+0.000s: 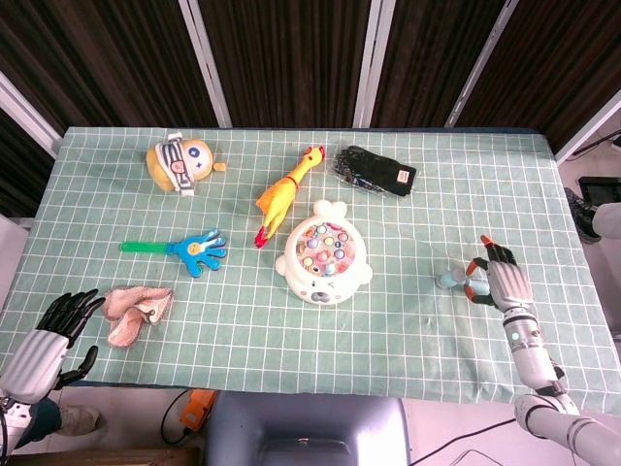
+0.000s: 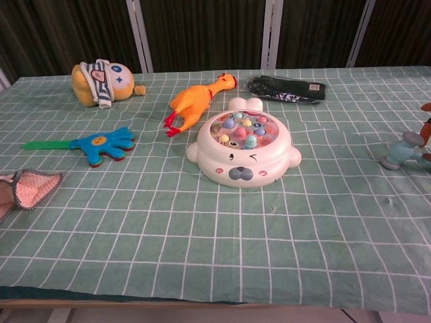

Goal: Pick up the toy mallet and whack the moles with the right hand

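Gripping toy mallet (image 1: 456, 280), right robot hand (image 1: 500, 279) near table edge (image 1: 582, 243)

Bright even light, soft shadows, sharp

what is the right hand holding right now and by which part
The right hand has its fingers around the toy mallet at the handle end; the grey head sticks out to the side. Whether the grip is firm cannot be told. The left hand holds nothing.

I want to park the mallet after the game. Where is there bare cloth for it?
Bare cloth lies between the mole game and the right hand, and along the near edge in front of the game. The far centre is crowded: rubber chicken and black glove.
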You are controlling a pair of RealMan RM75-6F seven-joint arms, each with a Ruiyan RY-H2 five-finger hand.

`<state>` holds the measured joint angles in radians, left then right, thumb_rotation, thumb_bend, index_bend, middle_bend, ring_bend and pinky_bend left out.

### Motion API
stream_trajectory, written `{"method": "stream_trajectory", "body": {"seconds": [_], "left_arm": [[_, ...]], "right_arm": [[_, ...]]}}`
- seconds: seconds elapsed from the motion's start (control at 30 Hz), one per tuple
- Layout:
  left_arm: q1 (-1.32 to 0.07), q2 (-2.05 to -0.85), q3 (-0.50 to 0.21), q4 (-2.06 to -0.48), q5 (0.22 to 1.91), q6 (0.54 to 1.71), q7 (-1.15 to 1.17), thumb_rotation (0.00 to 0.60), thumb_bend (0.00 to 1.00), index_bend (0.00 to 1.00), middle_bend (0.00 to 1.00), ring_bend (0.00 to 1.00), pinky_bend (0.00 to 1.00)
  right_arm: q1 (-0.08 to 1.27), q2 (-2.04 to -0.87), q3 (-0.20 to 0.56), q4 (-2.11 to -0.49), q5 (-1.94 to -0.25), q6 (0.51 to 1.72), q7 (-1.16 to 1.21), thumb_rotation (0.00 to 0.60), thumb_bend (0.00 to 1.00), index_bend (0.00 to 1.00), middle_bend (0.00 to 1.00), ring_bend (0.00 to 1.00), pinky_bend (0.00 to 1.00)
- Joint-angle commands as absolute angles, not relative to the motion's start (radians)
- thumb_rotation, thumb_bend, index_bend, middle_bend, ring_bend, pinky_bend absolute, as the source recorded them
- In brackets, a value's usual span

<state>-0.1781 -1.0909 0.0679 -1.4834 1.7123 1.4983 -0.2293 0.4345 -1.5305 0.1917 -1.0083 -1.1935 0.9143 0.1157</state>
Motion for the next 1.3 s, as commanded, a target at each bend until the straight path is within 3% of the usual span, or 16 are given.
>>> {"method": "stream_trajectory", "body": {"seconds": [0.03,1.3], "left_arm": [[-0.178,-1.090,0.068,-1.484,1.714,1.500,-0.230,0.600,0.50,0.00,0.00,0.00,0.00],[-0.173,-1.089,0.066,-1.481,1.718,1.514,-0.234,0.600,0.50,0.00,0.00,0.00,0.00]], "right_arm": [[0.436,-1.534,0.191,-1.007,-1.194,0.915,0.110,0.600,0.50,0.59,0.00,0.00,0.00],[0.453,-1.561,0.191,-0.998,-1.172,0.899,0.073,0.600,0.52,0.62,0.00,0.00,0.00]]}}
